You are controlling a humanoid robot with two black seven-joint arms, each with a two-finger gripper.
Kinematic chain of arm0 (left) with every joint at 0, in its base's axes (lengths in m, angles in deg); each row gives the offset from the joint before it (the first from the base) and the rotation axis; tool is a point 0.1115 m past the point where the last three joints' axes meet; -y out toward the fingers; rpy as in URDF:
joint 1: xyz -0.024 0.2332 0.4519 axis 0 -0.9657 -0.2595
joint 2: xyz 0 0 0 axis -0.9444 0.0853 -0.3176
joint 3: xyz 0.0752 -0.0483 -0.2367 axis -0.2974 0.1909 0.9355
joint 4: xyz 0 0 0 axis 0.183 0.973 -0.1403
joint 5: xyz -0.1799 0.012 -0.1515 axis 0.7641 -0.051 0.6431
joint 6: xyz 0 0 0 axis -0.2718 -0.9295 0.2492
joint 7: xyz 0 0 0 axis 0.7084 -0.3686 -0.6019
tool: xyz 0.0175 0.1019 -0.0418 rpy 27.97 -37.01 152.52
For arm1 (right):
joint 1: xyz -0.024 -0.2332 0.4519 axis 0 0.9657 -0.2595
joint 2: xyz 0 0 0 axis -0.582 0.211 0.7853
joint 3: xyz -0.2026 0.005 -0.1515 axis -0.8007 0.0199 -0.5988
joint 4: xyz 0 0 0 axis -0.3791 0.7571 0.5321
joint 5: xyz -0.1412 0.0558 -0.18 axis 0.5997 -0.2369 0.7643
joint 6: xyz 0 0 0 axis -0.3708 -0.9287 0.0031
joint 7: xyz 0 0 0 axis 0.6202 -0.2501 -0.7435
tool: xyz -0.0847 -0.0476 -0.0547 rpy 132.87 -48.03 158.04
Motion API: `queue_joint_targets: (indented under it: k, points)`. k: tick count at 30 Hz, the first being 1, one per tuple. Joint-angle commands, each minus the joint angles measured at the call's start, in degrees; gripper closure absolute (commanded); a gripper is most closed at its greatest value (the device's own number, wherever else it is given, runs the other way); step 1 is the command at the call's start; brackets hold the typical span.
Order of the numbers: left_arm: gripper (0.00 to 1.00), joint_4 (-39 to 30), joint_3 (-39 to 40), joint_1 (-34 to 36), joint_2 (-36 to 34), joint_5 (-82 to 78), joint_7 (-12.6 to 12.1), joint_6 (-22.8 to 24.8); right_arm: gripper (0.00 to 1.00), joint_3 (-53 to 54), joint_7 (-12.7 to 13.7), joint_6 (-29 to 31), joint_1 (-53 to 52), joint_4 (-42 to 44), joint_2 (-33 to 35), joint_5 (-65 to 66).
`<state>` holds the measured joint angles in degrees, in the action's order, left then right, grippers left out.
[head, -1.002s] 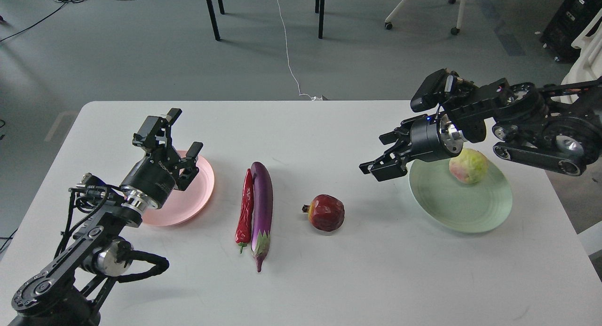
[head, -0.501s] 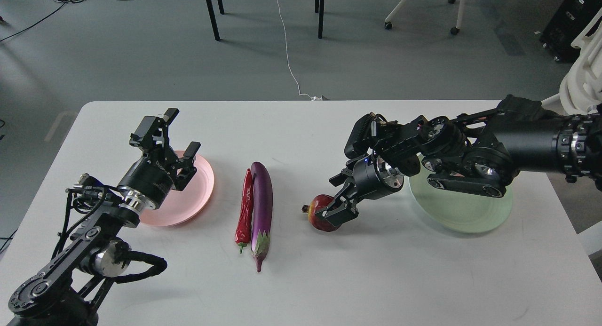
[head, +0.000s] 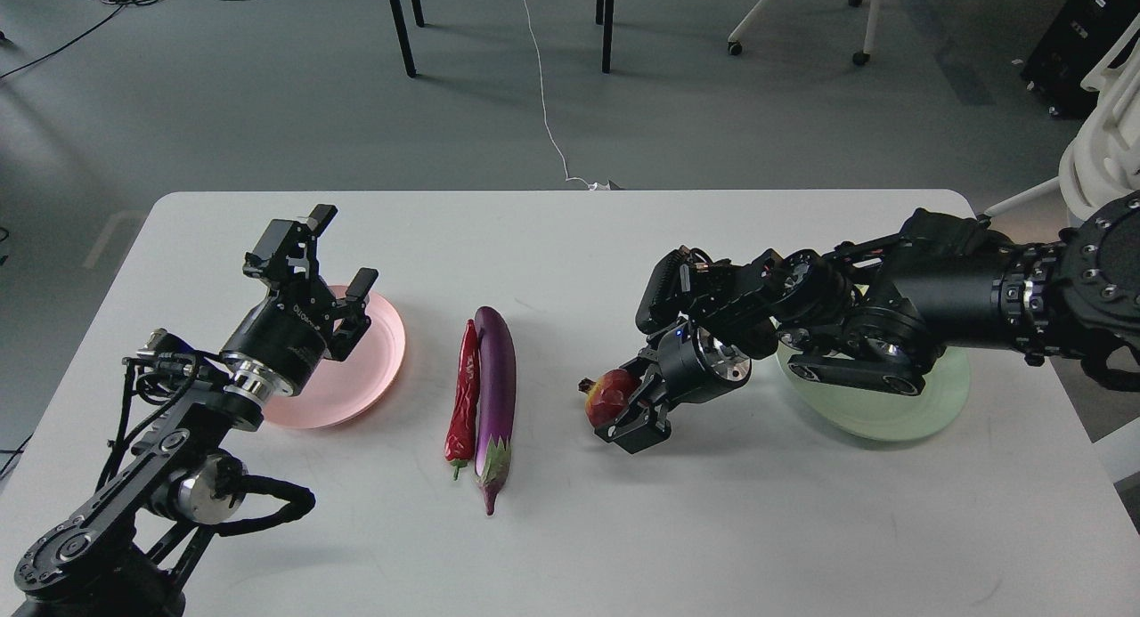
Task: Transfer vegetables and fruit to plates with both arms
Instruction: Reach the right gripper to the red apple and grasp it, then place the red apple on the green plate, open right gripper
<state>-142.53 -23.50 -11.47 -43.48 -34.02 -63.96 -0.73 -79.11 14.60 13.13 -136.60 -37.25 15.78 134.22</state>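
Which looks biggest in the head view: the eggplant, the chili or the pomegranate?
1. eggplant: longest.
2. chili: shorter, much thinner.
3. pomegranate: smallest showing, though the right gripper hides part of it, so its place against the chili is unsure.

Glossy eggplant (head: 496, 384), wrinkled chili (head: 464, 401), matt table (head: 570, 528)

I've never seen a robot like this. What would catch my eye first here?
Probably the right gripper, stretched out to mid-table with its fingers around a dark red pomegranate. Next, the glossy purple eggplant lying beside a red chili pepper at the table's centre. The left gripper hangs open over a pink plate.
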Motion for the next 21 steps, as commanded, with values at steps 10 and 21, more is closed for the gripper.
queue_joint_targets:
  k: [10, 21]
  points:
    - [0.0, 0.0, 0.08, 0.0, 0.0, 0.0, 0.0, -0.01, 0.53, -0.03, 0.0, -0.41, -7.0, -3.26, 6.83, 0.06]
    - [0.0, -0.09, -0.01, 0.09, 0.0, 0.0, 0.0, -0.01, 0.52, -0.64, 0.0, -0.33, -8.51, -7.22, 26.34, 8.32]
